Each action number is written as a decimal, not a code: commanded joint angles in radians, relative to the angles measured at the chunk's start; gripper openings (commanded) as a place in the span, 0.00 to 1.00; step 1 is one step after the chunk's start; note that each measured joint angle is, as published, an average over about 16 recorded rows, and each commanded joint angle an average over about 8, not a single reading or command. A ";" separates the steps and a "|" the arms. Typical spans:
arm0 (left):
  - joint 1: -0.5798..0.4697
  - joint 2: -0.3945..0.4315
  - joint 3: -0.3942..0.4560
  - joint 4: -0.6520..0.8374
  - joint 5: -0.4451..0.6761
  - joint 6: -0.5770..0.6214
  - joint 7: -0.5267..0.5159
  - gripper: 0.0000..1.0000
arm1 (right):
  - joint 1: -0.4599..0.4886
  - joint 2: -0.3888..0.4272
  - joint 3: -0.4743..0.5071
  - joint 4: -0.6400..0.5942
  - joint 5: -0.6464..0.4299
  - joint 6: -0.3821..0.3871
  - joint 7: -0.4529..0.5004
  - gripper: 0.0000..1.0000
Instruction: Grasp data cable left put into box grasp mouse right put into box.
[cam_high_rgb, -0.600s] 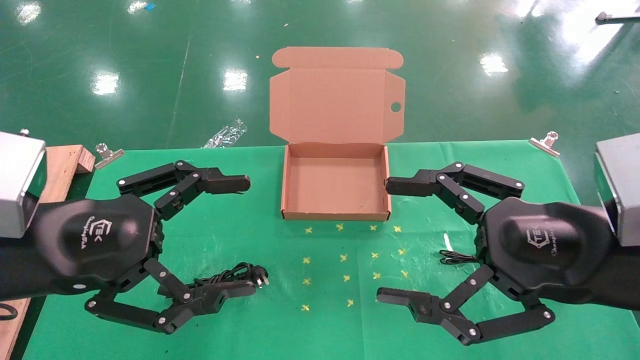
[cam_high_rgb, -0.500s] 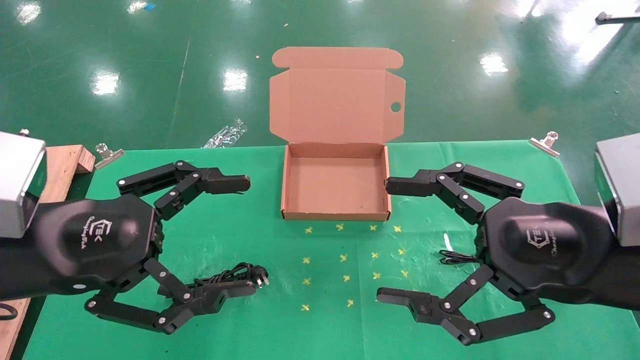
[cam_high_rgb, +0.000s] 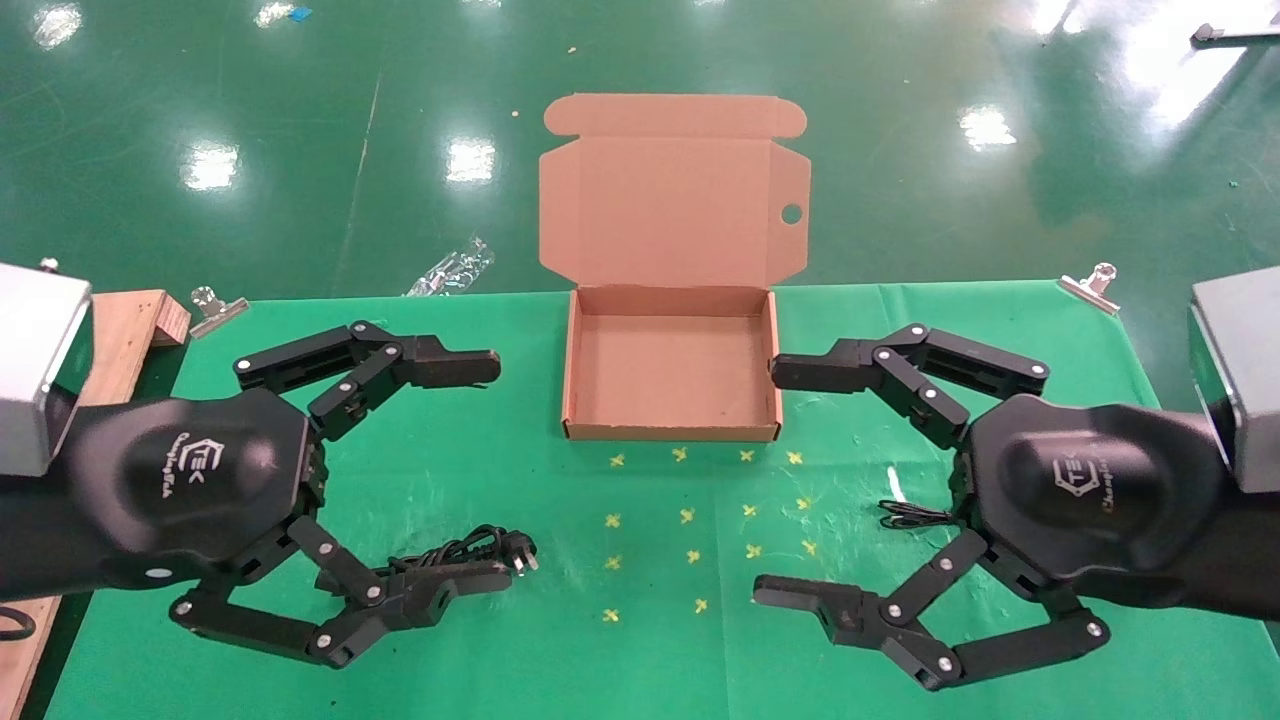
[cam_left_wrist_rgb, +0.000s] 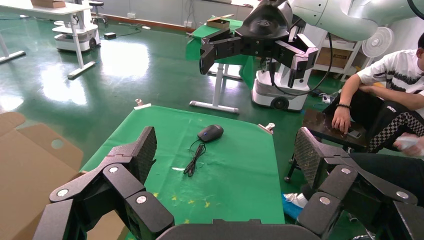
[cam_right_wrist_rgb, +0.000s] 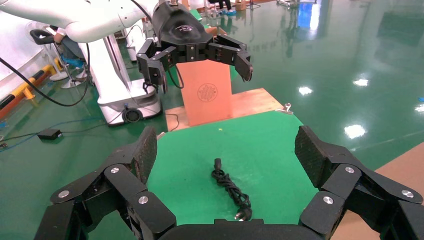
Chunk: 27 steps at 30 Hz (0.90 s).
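Both sets of fingers are spread wide and empty. The left gripper (cam_high_rgb: 470, 470) hangs over the left side of the worktop (cam_high_rgb: 540, 660), its lower finger lying across the head view's sight of the data cable (cam_high_rgb: 470, 548), whose pronged plug pokes out toward the middle. The right wrist view shows that cable (cam_right_wrist_rgb: 231, 189) lying as a loose, elongated twist, not a tight coil. The right gripper (cam_high_rgb: 780, 480) hovers on the other side, level with the box's right wall, and hides most of the mouse from the head camera; only its thin wire (cam_high_rgb: 912, 515) shows there. In the left wrist view the mouse (cam_left_wrist_rgb: 210, 133) sits well off on the cloth with the wire trailing from it.

The box (cam_high_rgb: 672, 432) stands between the arms with its lid folded back and its tray empty, so nothing is yet packed.

Risks, as I judge them: a pinch on a single strand of the cable would let the rest uncoil and drag — the plug could catch the box's front wall. The mouse is smooth and rounded, so an off-centre squeeze may squirt it away. Its trailing wire could snag or hang over the rim. The box is light; a nudge from either arm would shift it.
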 joint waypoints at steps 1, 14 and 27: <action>0.000 0.000 0.000 0.000 0.000 0.000 0.000 1.00 | 0.000 0.000 0.000 0.000 0.000 0.000 0.000 1.00; 0.000 -0.005 0.025 -0.017 0.075 -0.007 0.016 1.00 | -0.011 0.033 -0.017 0.007 -0.063 0.006 0.002 1.00; -0.074 0.055 0.254 -0.050 0.704 -0.121 -0.039 1.00 | -0.046 0.129 -0.088 0.045 -0.333 0.108 0.058 1.00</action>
